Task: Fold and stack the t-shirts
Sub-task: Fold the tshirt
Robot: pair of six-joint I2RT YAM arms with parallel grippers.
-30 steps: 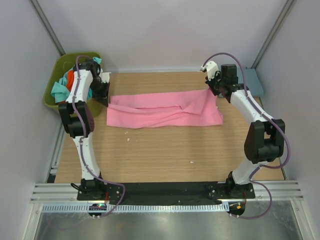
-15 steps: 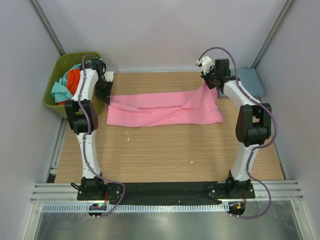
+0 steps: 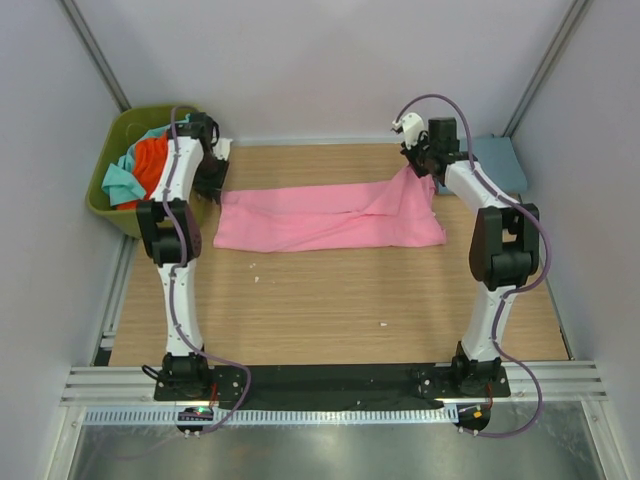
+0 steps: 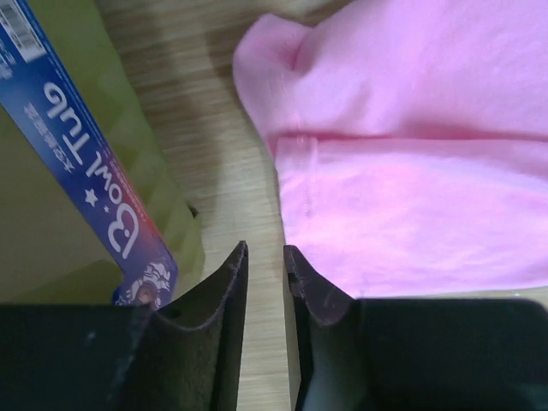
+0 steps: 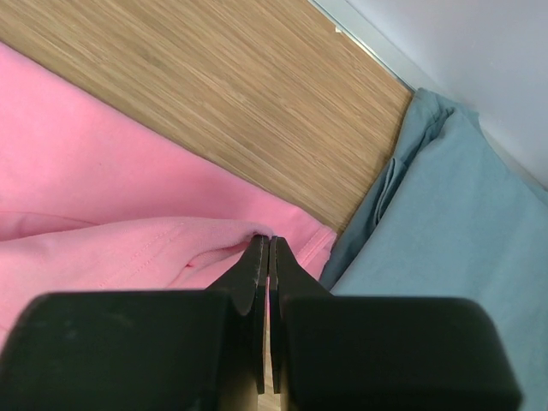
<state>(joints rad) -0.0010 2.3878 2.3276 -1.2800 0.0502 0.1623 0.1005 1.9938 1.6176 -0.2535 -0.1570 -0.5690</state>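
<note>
The pink t-shirt (image 3: 320, 215) lies stretched across the back of the table as a long folded strip. My right gripper (image 3: 420, 168) is shut on its far right corner and holds that corner lifted; in the right wrist view the pink t-shirt (image 5: 103, 197) bunches at the closed tips of the gripper (image 5: 269, 241). My left gripper (image 3: 212, 185) hovers at the shirt's left end. In the left wrist view the gripper (image 4: 264, 250) stands slightly open over bare wood, with the pink t-shirt (image 4: 411, 171) just to its right and nothing between the fingers.
An olive-green bin (image 3: 100, 175) at the back left holds an orange t-shirt (image 3: 152, 162) and a teal t-shirt (image 3: 120, 180); the bin's wall (image 4: 51, 214) is close beside my left fingers. A blue-grey t-shirt (image 3: 505, 165) lies folded at the back right corner, and it shows next to my right gripper as blue-grey cloth (image 5: 445, 223).
My left gripper has opened and let go of the shirt's left end, which now lies flat. The right gripper sank toward the back with its corner, then held still.
</note>
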